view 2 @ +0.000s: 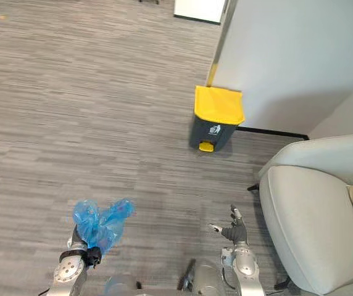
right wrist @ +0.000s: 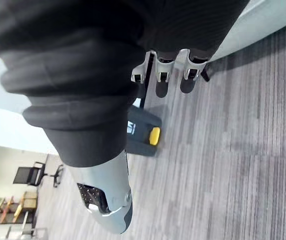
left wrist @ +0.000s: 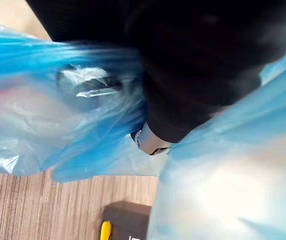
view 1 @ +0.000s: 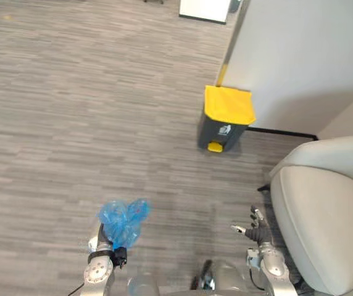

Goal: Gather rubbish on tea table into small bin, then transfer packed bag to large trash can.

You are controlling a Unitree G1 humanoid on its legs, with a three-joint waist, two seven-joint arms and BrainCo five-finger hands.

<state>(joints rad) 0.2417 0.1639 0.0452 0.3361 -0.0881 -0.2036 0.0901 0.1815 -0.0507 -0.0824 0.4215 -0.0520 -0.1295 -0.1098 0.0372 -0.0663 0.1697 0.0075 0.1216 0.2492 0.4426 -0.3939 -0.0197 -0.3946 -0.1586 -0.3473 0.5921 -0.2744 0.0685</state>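
One crinkled, translucent blue plastic bag (view 1: 122, 221) bunches over the left hand (view 1: 100, 244); its fingers are hidden, so I cannot tell their grip. The right hand (view 1: 258, 229) spreads straight fingers, empty. Well ahead, on the grey striped carpet (view 1: 71, 111), stands a dark grey bin with a smooth yellow lid (view 1: 228, 105), its small white label illegible.

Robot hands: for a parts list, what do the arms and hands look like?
Both arms are silver-grey with rounded joints. The right hand has silver fingers with dark tips and a dark ribbed cover; the left hand shows a dark cover.
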